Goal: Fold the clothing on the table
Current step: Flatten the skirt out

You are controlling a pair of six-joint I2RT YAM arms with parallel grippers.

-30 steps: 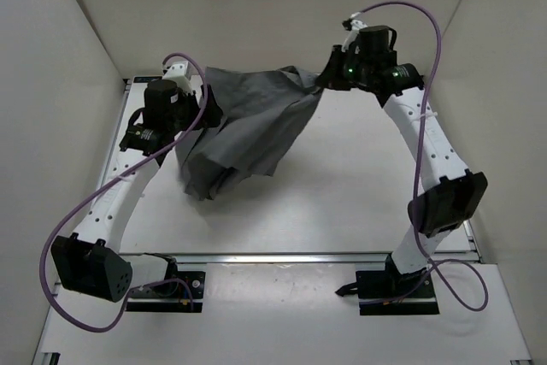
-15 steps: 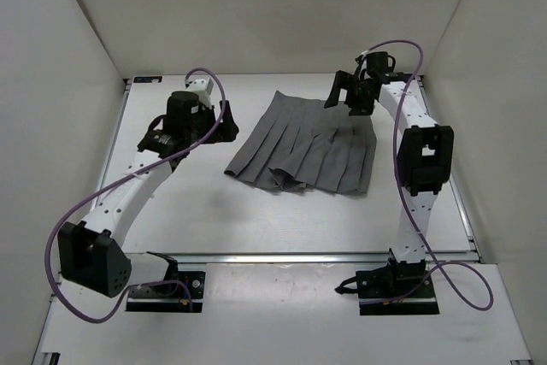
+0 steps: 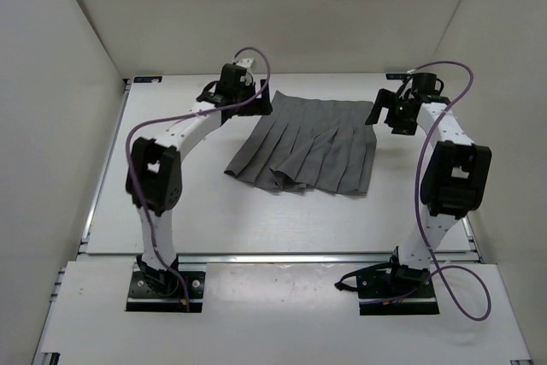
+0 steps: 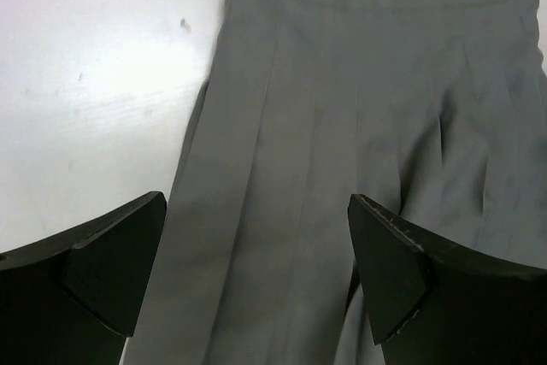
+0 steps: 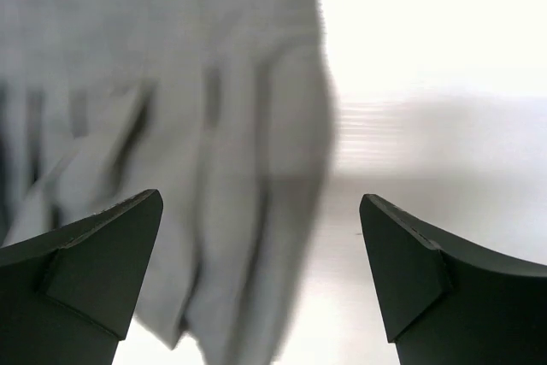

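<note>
There is one plain grey pleated skirt of soft fabric (image 3: 308, 144), the only garment. There is one large flat white rectangular desk (image 3: 214, 220).

Two white jointed robot arms with black housings are in view: one left arm (image 3: 184, 130) and one right arm (image 3: 449, 138). Each arm has two dark wedge-shaped fingers, four in all: the left fingers (image 4: 111, 271) and the right fingers (image 5: 410, 271).

There are two purple cables, a left cable (image 3: 256, 61) and a right cable (image 3: 457, 70). There are two black base plates, a left base plate (image 3: 167, 290) and a right base plate (image 3: 397, 292).

Several metal rails show. Three white enclosure walls show: a left wall (image 3: 51, 126), a back wall (image 3: 282, 14) and a right wall (image 3: 513, 126).
</note>
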